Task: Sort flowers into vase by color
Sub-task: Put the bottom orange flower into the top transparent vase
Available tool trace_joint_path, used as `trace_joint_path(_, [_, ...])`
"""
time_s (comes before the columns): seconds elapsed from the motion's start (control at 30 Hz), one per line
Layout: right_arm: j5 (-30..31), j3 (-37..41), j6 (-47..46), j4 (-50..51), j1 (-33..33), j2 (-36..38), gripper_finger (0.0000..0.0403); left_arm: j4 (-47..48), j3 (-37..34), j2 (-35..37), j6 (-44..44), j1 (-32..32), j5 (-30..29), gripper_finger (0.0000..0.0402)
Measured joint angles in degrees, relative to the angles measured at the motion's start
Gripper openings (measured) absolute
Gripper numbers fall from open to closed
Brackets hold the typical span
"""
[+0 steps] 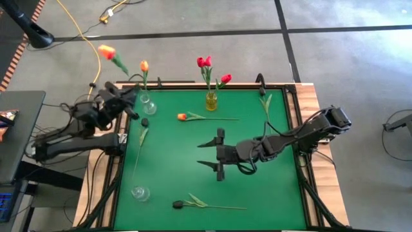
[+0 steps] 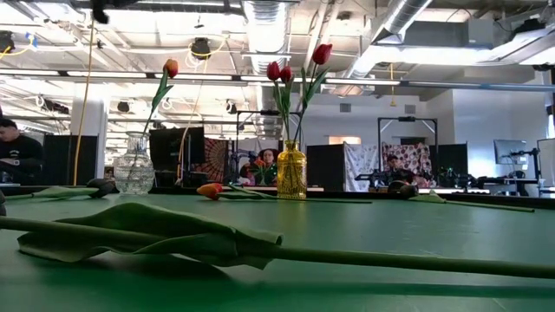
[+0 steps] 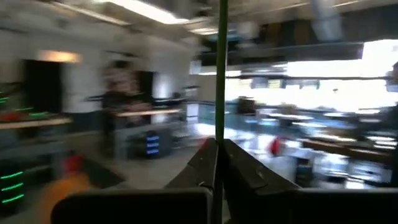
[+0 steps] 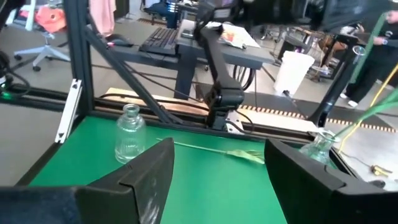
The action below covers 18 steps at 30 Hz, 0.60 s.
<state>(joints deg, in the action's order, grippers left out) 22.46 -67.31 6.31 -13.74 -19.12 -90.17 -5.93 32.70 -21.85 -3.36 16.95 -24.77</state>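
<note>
Holding an orange tulip by its stem, my left tool is pinched shut over the worktop's far left corner, the head leaning out past the edge. My right tool hovers mid-worktop with its fingers spread wide, gripping nothing. One orange tulip stands in the clear vase at far left; red tulips stand in the yellow vase. Loose flowers lie flat: an orange one beside the yellow vase, a dark one near the front edge, another dark one on the left. A second clear vase stands near left
</note>
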Motion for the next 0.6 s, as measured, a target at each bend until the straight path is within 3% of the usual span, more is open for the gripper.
trace_joint_path(0.2, [0.0, 0.0, -0.9, -0.1, 1.4, 0.0, 0.0277, 2.3, -7.3, 7.3, 0.3, 3.4, -10.7, 0.0])
trace_joint_path(0.6, [0.0, 0.0, -0.9, -0.5, 2.0, 0.0, 0.0277, 0.6, -17.3, 7.1, 7.2, 13.8, -11.5, 0.0])
